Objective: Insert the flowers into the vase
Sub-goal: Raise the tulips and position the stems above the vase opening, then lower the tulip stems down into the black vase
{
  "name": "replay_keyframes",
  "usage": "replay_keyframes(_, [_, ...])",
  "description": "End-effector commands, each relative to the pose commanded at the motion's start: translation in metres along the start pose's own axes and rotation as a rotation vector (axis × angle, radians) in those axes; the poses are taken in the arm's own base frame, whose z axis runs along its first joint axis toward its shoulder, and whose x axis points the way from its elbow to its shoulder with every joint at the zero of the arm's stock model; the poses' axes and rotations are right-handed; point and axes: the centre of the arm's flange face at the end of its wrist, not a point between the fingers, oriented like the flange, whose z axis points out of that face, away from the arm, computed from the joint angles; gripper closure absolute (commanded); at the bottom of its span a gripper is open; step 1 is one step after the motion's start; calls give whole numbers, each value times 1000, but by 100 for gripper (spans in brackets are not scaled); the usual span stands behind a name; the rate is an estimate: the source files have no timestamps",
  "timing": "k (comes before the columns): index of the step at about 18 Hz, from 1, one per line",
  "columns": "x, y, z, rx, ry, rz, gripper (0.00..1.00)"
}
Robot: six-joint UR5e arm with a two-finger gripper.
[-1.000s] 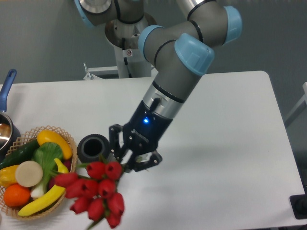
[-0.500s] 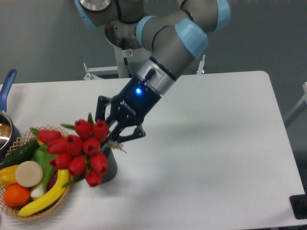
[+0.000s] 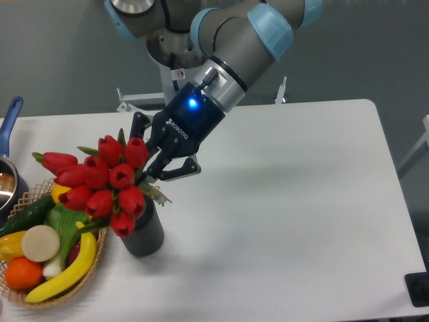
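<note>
My gripper (image 3: 155, 163) is shut on the green stems of the flowers (image 3: 100, 182), a bunch of red tulip buds. The bunch hangs tilted to the left, its heads above and in front of the mouth of the vase (image 3: 143, 231). The vase is a dark ribbed cylinder standing upright on the white table, just below the gripper. Its mouth is hidden by the buds, so I cannot tell whether the stem ends are inside it.
A wicker basket (image 3: 94, 258) with fruit and vegetables sits at the left, touching distance from the vase. A blue-handled pot (image 3: 9, 134) is at the far left edge. The white table (image 3: 301, 215) stretches to the right.
The gripper has lifted the flowers up and to the left, from beside the vase to above it. The bunch now sits higher and the vase's lower body shows.
</note>
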Motion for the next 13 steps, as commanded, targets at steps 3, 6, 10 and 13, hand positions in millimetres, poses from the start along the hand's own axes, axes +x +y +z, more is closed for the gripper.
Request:
replay_keyframes(3, [4,3,9,-2,20,-6,100])
replay_keyframes(6, [8,5,24,11,63,-12,100])
replay_keyframes(10, [4,8,43,11,96,-18,100])
replay_keyframes(13, [3,15,49,11,111,-32,100])
